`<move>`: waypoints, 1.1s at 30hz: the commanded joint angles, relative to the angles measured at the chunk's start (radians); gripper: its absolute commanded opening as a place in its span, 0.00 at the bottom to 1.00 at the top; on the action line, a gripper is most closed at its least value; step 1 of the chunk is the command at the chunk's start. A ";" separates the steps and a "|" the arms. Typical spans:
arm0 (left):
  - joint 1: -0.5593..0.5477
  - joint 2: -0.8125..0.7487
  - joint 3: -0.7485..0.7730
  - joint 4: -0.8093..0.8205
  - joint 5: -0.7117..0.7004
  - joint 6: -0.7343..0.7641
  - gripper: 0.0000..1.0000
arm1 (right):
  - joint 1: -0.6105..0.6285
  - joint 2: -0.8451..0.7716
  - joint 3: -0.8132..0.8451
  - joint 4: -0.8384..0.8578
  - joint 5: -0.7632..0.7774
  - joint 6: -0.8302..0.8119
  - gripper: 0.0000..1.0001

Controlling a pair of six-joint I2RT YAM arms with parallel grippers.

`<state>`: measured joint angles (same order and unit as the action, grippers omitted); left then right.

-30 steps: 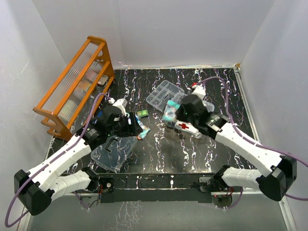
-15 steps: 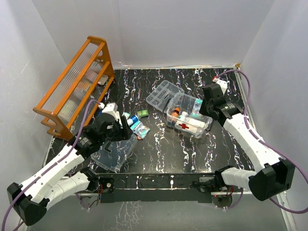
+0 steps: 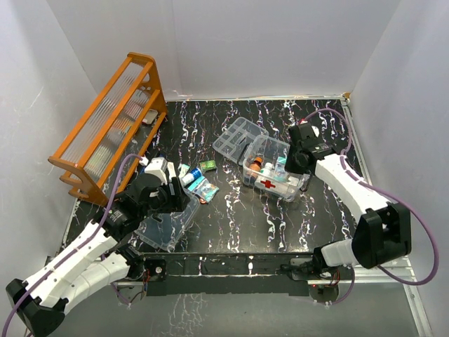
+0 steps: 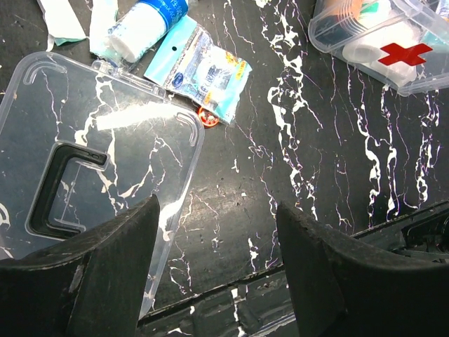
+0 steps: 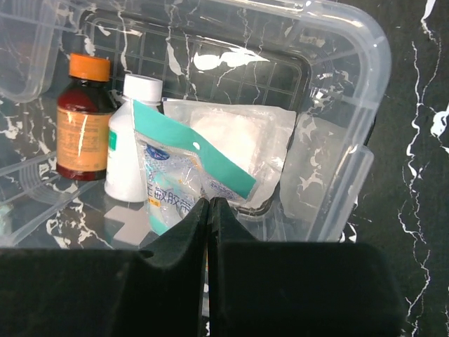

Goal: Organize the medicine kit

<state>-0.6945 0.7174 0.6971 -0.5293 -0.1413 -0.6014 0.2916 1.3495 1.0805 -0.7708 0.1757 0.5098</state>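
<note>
Overhead and wrist views, read from left to right. At ten o'clock on the black marbled table [image 3: 245, 217] stands the orange wooden rack with ribbed clear panels [image 3: 109, 119]. My left gripper [image 4: 216, 210] hangs with its jaws spread apart and nothing between them, over the three o'clock edge of the flat clear plastic lid with a dark handle [image 4: 91, 161], which lies at seven o'clock of the table. At twelve o'clock of the lid lie a white bottle with a blue label [image 4: 144, 21], on its side, and a flat blue-and-clear packet [image 4: 200, 70], touching each other; a small green packet [image 3: 207, 166] lies near them, further toward twelve. At the centre, the clear compartmented tray [image 3: 238, 137] sits at eleven o'clock of the clear rectangular plastic box with rounded corners [image 5: 365, 63], just beside it. Inside the box are a brown bottle with an orange cap [image 5: 84, 130], a white bottle [image 5: 130, 147] and, at their three o'clock, a teal-edged clear packet [image 5: 179, 175]. My right gripper [image 5: 209, 207] hovers over the box, jaws pressed together on the teal-edged packet
</note>
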 commanded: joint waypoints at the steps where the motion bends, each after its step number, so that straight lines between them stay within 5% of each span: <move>1: 0.006 -0.003 -0.008 0.000 0.007 0.007 0.66 | -0.003 0.045 0.011 0.040 0.035 0.018 0.00; 21: 0.005 0.009 0.002 -0.026 0.024 0.006 0.67 | -0.002 0.184 -0.010 -0.004 0.082 0.078 0.00; 28: 0.005 0.012 -0.015 0.001 0.044 0.000 0.68 | 0.001 0.160 0.053 -0.062 0.092 0.055 0.36; 33: 0.004 0.013 -0.015 -0.008 0.017 -0.008 0.69 | 0.012 0.175 0.097 -0.067 0.089 0.033 0.33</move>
<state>-0.6945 0.7364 0.6861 -0.5316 -0.1123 -0.6102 0.2928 1.5414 1.1103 -0.8234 0.2382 0.5652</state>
